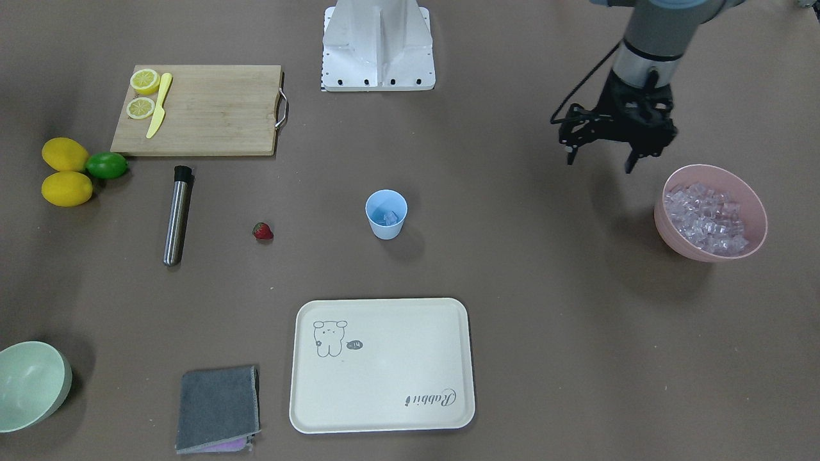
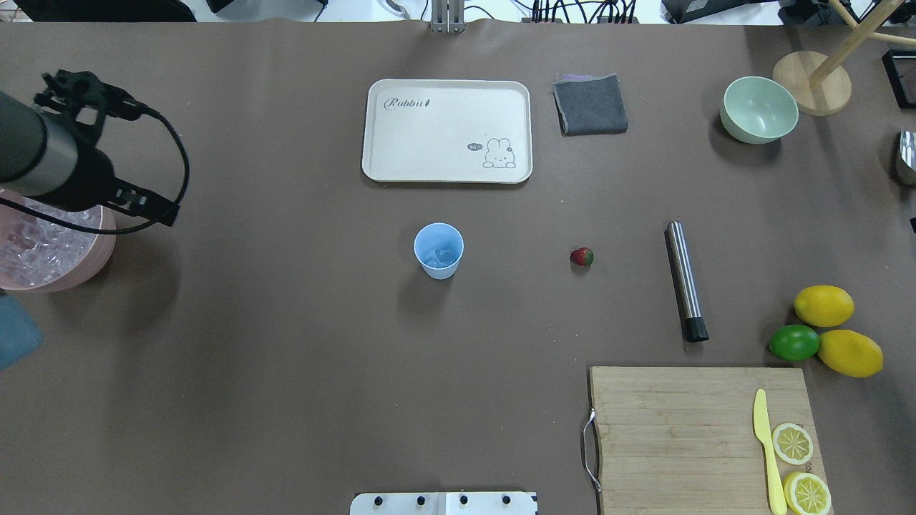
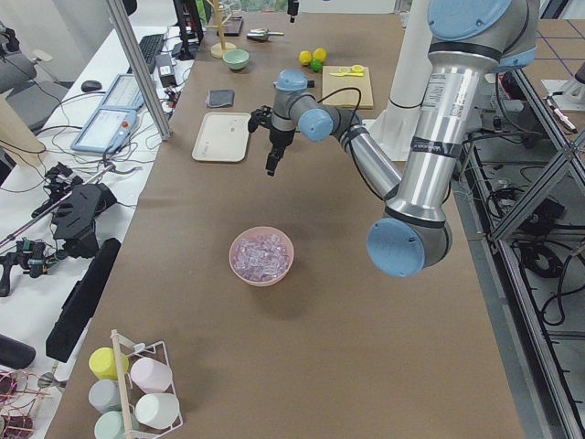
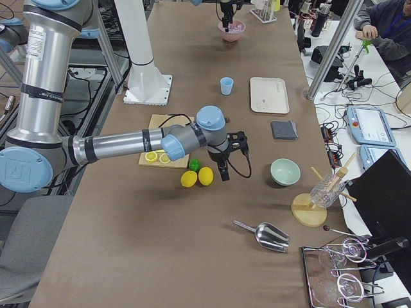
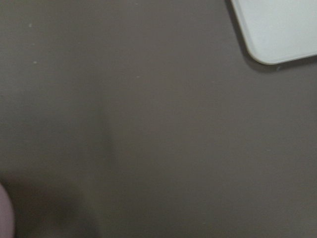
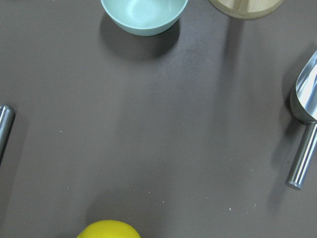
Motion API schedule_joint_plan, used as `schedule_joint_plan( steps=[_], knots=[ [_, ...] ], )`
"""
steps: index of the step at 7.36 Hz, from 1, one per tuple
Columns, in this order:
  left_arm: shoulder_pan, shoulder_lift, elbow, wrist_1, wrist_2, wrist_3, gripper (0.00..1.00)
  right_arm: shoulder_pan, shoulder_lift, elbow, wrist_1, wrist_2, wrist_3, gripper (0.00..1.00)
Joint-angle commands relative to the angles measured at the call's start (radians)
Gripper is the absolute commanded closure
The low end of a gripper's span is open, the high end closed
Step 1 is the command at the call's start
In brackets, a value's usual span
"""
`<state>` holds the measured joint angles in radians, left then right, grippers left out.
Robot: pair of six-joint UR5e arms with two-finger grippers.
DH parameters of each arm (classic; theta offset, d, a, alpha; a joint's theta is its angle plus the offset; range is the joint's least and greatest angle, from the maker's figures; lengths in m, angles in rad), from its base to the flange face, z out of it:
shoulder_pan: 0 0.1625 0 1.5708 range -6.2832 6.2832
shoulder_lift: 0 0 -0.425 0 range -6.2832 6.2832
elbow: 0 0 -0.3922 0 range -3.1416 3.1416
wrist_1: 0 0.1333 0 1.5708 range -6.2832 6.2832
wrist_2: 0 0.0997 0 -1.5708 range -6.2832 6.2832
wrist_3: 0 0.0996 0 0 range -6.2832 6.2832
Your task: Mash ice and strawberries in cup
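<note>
The brown tabletop (image 1: pixel 512 320) carries everything. The left end effector (image 1: pixel 599 164) hangs beside the pink bowl (image 1: pixel 661 214) heaped with ice (image 1: pixel 705 218), fingers spread wide and holding nothing. The right end effector (image 4: pixel 221 173) hovers near the lemons (image 4: pixel 197 176); it is fully open. The cup (image 1: pixel 386 232) stands mid-table with a few cubes inside. The strawberry (image 1: pixel 262 231) lies well apart from it.
</note>
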<state>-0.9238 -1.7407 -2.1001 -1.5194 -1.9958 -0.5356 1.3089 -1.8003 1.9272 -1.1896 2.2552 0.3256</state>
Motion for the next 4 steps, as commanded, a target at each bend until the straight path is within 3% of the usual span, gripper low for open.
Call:
schedule_joint_plan(
  steps=[1,2,4],
  knots=[
    [-0.166,0.076,0.079,-0.033,-0.089,0.318,0.00,0.000,-0.028,-0.005,0.024,-0.003,0.007,0.00],
    [-0.194,0.108,0.132,-0.094,-0.090,0.395,0.00,0.000,-0.028,-0.008,0.024,-0.003,0.007,0.00],
    [-0.216,0.135,0.257,-0.264,-0.106,0.378,0.01,0.000,-0.027,-0.010,0.024,-0.002,0.007,0.00]
  ],
)
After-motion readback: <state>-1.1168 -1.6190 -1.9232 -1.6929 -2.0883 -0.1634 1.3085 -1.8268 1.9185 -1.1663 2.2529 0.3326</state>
